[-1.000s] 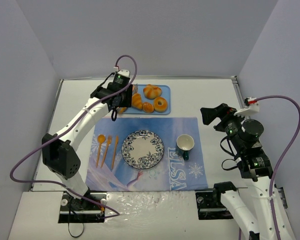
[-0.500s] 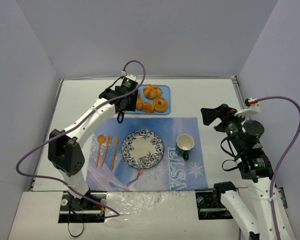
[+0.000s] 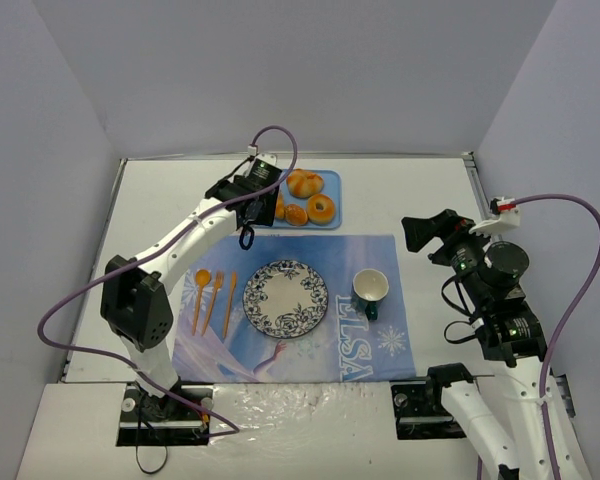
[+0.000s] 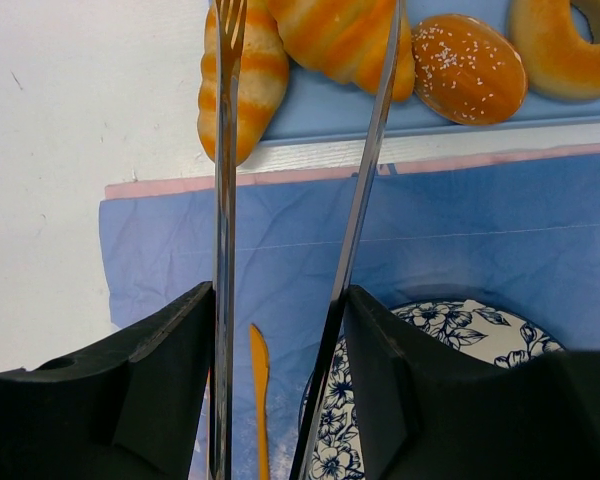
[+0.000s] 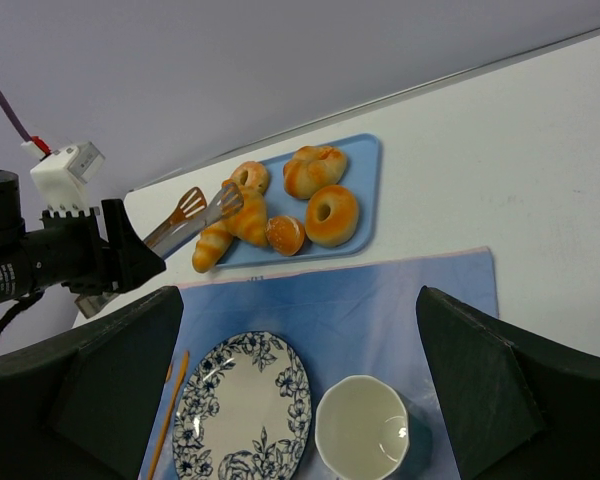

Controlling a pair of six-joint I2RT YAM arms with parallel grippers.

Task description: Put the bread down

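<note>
Steel tongs (image 4: 223, 250) clamped between the fingers of the left gripper (image 4: 280, 295), blades parted and reaching out over the blue tray (image 4: 330, 115) at the far side of the table. Golden-orange bread (image 4: 340, 35), the big ridged croissant, lying on that tray between the two blade tips, not yet pinched or lifted as far as can be judged. Left blade crossing over the slimmer horn-shaped roll (image 4: 238, 90) just beside it on the left: a risk, probably, of catching the wrong piece on closing. Tongs carried out ahead of the gripper presumably to handle food without touching it and to slip between closely packed pastries. Flowered plate (image 3: 286, 298) bare on the blue mat (image 4: 480, 230) near the tray, the likely landing spot, with orange cutlery (image 3: 213, 300) to its left and a cup (image 3: 370, 288) to its right. Right gripper (image 5: 298, 300) empty, fingers spread wide, parked at the right side of the table, well apart from the tray, probably to leave the path clear.
</note>
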